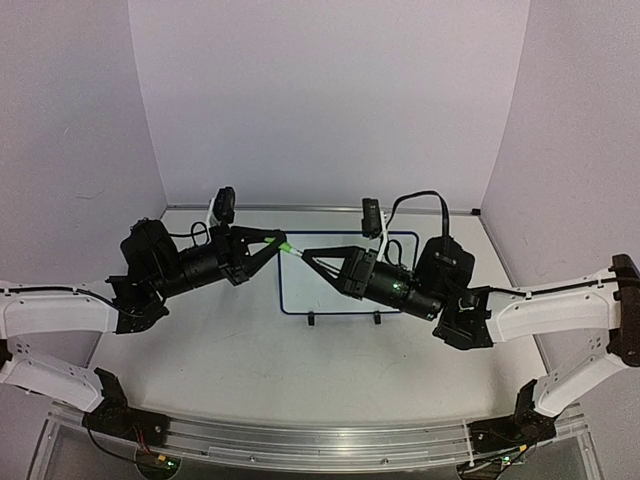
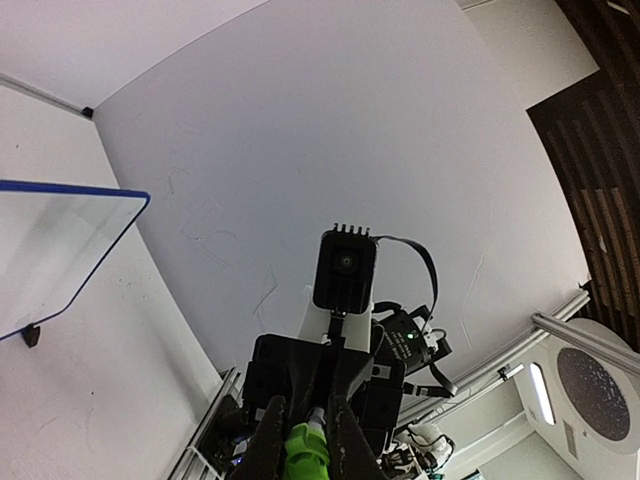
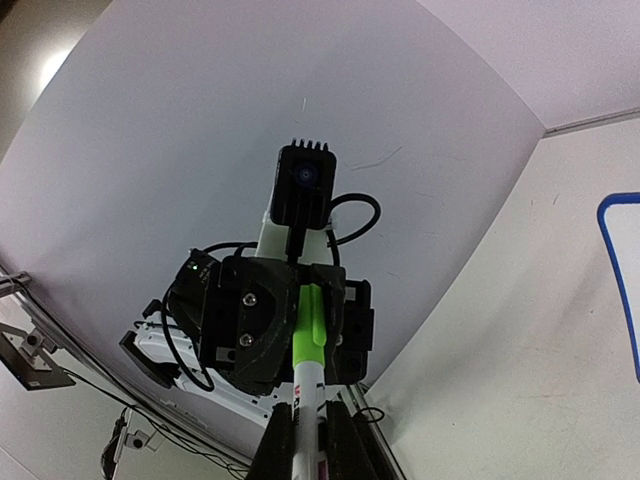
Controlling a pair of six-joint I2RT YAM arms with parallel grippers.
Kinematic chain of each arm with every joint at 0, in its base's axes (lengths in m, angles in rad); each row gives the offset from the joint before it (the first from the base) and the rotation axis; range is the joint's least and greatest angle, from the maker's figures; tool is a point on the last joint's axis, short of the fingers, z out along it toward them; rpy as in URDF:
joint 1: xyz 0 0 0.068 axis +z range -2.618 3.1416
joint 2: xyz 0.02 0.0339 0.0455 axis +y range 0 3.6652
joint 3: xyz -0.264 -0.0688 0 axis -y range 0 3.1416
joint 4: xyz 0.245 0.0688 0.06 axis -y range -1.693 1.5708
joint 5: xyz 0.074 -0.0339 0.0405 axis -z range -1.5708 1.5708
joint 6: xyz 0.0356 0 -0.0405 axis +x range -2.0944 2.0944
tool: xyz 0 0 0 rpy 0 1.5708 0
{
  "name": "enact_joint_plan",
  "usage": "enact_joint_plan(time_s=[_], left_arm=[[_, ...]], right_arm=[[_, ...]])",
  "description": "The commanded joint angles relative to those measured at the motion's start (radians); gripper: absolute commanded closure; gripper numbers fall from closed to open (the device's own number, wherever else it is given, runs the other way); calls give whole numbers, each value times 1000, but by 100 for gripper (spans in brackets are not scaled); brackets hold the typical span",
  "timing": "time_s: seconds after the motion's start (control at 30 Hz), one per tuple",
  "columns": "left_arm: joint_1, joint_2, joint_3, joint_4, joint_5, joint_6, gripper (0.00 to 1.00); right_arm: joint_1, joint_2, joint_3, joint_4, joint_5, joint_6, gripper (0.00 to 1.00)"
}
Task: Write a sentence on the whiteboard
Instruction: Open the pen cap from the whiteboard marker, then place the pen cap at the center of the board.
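The whiteboard with a dark blue frame stands at mid table on two black clip feet. It also shows in the left wrist view and, as one corner, in the right wrist view. No sentence shows on the parts of the board I see. A white marker with a bright green cap hangs in the air between both grippers, across the left edge of the board. My left gripper is shut on the green cap. My right gripper is shut on the marker's white barrel.
Pale walls enclose the table on the left, back and right. A metal rail runs along the near edge, by the arm bases. Cables loop over both wrists.
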Motion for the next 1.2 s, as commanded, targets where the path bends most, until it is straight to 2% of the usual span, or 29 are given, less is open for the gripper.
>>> enact_joint_plan(time_s=[0.0,0.23,0.33,0.43,0.57,0.67,0.83,1.03,1.17], left_arm=[[54,-85,14,-44,-208,51,100],[150,-128,-11,-74,-187,3,100],[167,-127,-21,-140,-163,2,100],[178,-126,-21,-332,-130,47,100],[177,-86,25,-740,-138,199,100],[178,-25,25,-887,-144,266,100],[163,121,28,-897,-99,312,100],[109,303,104,-896,-88,343,100],[98,343,118,-890,-94,345,98]], right_arm=[[-16,-89,-84,8,68,14,100],[-20,-171,-160,-62,94,12,100],[-22,-200,-159,-133,87,-11,100],[-24,-234,-143,-235,89,-46,100],[-44,-258,-100,-402,76,-92,100],[-70,-249,-88,-480,50,-112,100],[-116,-222,-102,-488,-3,-115,100],[-120,-178,-84,-487,-26,-120,100],[-121,-166,-83,-489,-29,-118,100]])
